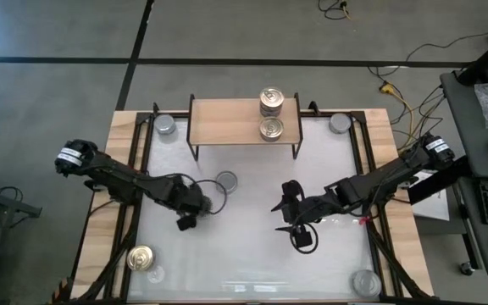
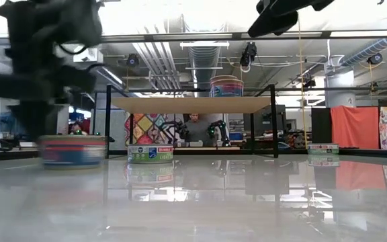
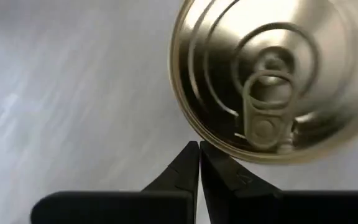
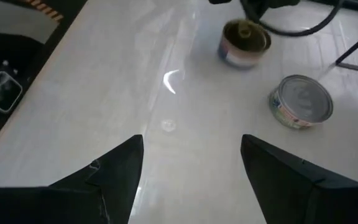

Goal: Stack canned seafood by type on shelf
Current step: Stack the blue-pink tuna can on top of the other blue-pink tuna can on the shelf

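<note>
The light-wood shelf [image 1: 244, 123] stands at the table's far edge with a stack of cans [image 1: 270, 102] and one can in front of it [image 1: 269, 129]. My left gripper [image 3: 199, 152] is shut and points down beside a gold-lidded can [image 3: 272, 74], which it carries by the rim over the table. In the high view the left arm [image 1: 176, 196] hides this can. It shows in the right wrist view as the gold can [image 4: 245, 42], next to a silver-lidded can [image 4: 301, 99]. My right gripper [image 4: 191, 155] hangs open over bare table right of centre, nothing between its fingers. My left gripper comes from above with its shut fingertips [image 3: 191, 155] at the near rim [image 3: 229, 144] of the gold can's lid. They hold the can. The can hangs from the shut fingers and moves with them.
Silver-lidded cans stand loose on the table: near the far left corner [image 1: 166, 125], the far right corner [image 1: 340, 124], the near right corner [image 1: 365, 282] and left of centre [image 1: 226, 180]. Another gold can [image 1: 141, 257] stands near left. Bare table lies in the middle front.
</note>
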Robot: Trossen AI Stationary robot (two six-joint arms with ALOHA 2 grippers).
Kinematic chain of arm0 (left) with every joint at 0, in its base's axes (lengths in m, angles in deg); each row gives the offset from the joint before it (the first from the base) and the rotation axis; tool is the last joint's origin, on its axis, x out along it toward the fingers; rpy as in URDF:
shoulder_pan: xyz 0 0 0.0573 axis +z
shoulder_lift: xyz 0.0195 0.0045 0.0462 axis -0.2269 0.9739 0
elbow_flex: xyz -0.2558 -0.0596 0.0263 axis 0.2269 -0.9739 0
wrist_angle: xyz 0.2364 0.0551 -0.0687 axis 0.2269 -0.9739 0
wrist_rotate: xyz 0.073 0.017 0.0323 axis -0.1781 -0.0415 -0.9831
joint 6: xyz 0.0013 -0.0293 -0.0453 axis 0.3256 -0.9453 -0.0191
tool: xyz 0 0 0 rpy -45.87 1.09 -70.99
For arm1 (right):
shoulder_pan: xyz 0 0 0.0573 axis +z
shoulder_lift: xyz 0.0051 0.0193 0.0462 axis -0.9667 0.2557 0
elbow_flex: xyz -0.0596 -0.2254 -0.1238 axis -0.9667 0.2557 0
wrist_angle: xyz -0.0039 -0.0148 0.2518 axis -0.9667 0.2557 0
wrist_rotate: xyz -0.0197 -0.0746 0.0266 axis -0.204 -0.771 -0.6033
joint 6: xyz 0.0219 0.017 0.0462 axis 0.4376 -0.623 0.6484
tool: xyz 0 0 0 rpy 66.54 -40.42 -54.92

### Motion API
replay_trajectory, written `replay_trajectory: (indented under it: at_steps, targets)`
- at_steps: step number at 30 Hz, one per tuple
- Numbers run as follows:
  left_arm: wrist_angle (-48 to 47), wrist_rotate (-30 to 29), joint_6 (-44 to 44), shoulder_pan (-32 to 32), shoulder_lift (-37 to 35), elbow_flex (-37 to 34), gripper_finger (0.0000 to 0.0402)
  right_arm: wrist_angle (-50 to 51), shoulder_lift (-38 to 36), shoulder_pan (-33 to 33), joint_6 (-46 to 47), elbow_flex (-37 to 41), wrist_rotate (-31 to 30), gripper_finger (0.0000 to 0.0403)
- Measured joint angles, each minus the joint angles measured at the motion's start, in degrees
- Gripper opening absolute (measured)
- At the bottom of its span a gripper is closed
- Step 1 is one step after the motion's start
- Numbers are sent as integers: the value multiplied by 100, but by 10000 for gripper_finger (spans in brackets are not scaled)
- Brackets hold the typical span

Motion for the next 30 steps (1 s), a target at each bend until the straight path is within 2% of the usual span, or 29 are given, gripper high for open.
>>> replay_trajectory:
  at_steps: [8, 12, 15, 17, 20, 25, 30]
  targets:
    - [3325, 176, 969, -21, 220, -12, 0, -585, 489, -68, -171, 108, -8, 270]
    - [3146, 145, 1159, -24, 342, 152, 0, -649, 952, -121, -191, 152, -1, 277]
    - [3039, 117, 942, -88, 333, 168, 0, -214, 1041, -263, -243, 129, -7, 294]
    - [3270, 67, 732, -206, 347, 66, 0, 166, 994, -404, -262, 133, -12, 309]
    - [4101, -144, 465, -398, 519, -136, 0, 255, 998, -729, -262, 313, -12, 329]
    - [5331, -566, 370, -478, 1135, -328, 0, -746, 1328, -1163, -555, 665, -59, 339]
    - [5542, -777, 583, -416, 1785, -140, 0, -1270, 1803, -1304, -998, 649, -248, 327]
